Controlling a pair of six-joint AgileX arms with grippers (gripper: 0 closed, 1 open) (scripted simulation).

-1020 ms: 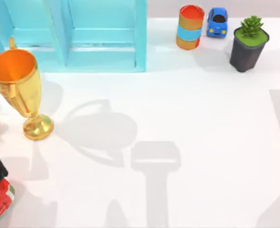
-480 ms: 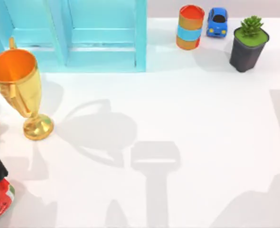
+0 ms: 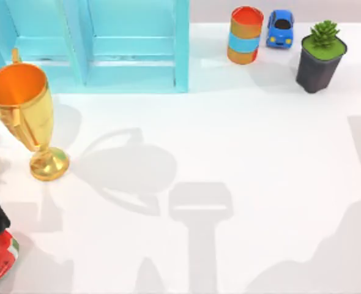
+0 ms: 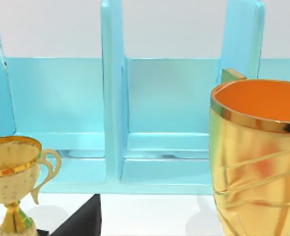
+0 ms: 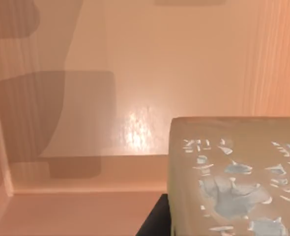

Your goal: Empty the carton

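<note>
Right wrist view looks into tan carton (image 5: 86,162); pale speckled block (image 5: 233,177) is held in right gripper above its floor, just below camera. Right gripper state: holding block. Left gripper: cannot tell. Gold trophy (image 3: 24,116) stands by table (image 3: 241,153) left edge, before blue shelf (image 3: 107,49) at far-left corner.

trophy (image 3: 22,116): glossy gold metal | shelf (image 3: 107,46): shiny plastic | table (image 3: 260,153): matt white
</note>
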